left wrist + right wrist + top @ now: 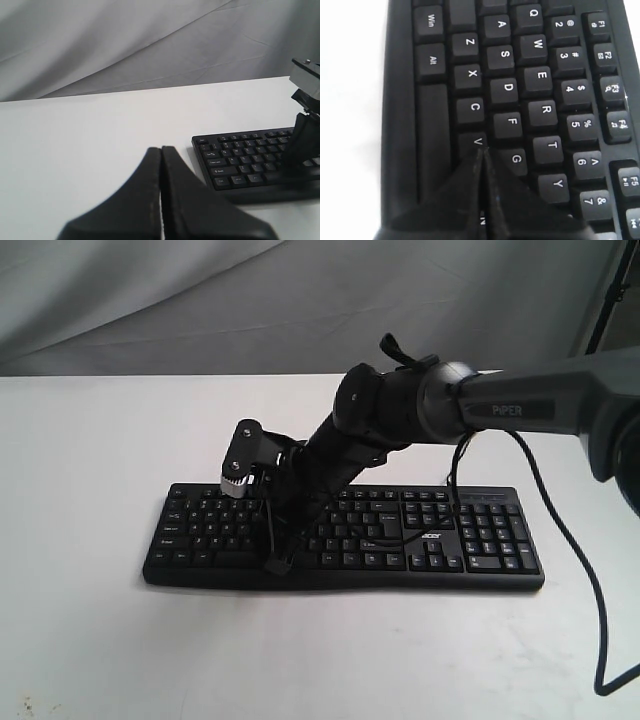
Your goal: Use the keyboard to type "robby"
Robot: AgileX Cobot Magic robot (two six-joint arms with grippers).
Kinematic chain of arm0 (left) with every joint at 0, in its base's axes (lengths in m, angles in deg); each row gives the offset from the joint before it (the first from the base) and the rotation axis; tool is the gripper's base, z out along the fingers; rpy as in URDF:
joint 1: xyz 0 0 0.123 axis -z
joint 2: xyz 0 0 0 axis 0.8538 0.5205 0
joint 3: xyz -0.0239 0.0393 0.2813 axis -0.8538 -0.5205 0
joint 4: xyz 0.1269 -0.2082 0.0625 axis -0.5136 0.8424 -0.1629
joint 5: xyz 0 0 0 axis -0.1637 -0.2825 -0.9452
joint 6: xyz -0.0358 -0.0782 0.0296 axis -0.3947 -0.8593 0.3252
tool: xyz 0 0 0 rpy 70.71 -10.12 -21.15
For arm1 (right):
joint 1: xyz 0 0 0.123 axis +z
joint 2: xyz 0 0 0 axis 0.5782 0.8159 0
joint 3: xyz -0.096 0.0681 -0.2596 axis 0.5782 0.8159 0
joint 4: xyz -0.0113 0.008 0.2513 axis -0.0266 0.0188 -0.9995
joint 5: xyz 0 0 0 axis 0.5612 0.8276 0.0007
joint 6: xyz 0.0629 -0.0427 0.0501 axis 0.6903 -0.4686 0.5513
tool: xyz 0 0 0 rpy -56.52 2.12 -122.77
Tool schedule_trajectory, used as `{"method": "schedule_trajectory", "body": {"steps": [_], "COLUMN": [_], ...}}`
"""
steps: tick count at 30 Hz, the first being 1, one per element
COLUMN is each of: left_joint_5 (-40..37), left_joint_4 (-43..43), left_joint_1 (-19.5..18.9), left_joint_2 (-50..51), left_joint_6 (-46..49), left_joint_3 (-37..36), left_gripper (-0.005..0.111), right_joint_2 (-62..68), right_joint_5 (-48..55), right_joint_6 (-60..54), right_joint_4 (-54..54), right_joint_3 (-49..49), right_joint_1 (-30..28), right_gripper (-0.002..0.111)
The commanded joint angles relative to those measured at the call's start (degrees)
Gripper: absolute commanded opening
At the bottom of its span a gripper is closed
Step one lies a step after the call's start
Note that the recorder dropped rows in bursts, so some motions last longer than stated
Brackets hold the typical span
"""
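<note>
The black keyboard (490, 540) lies flat on the white table, its number pad on the right. My right gripper (277, 562) reaches across from the right and points down at the bottom letter rows, left of the middle. In the right wrist view the right gripper (481, 150) is shut, its tip at the edge of the V key (473, 139), beside G (516, 159); the key under the fingers is hidden. My left gripper (161, 149) is shut on nothing, over bare table off the end of the keyboard (240, 160) that has the Esc and Ctrl keys. The exterior view does not show it.
The right arm's black cable (590, 590) loops down over the table at the right. A grey cloth (200, 300) hangs behind the table's far edge. A black stand (610, 290) rises at the back right. The right arm (305, 145) stands on the keyboard in the left wrist view.
</note>
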Motion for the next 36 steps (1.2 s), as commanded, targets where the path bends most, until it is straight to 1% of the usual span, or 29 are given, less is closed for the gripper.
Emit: {"method": "schedule_trajectory", "body": {"steps": [1, 16, 22, 26, 36], "left_joint_5": [0.31, 0.31, 0.31, 0.31, 0.31], "left_joint_4": [-0.27, -0.27, -0.27, -0.27, -0.27], "left_joint_1": [0.36, 0.36, 0.36, 0.36, 0.36], "left_joint_2": [-0.2, -0.2, -0.2, -0.2, -0.2], "left_joint_6": [-0.16, -0.16, -0.16, -0.16, -0.16], "left_joint_3": [-0.25, -0.25, -0.25, -0.25, -0.25], "left_gripper": [0.0, 0.0, 0.0, 0.0, 0.0], "right_joint_2": [-2.23, 0.02, -1.31, -2.79, -2.66], "right_joint_5": [-0.15, 1.43, -0.22, -0.72, -3.23], "right_joint_6": [0.28, 0.84, 0.84, 0.94, 0.45], "right_joint_4": [0.27, 0.48, 0.88, 1.0, 0.89], "right_joint_3": [-0.32, -0.32, -0.32, -0.32, -0.61], "right_joint_1": [-0.06, -0.06, -0.17, -1.25, -2.4], "right_gripper": [0.0, 0.0, 0.0, 0.0, 0.0]}}
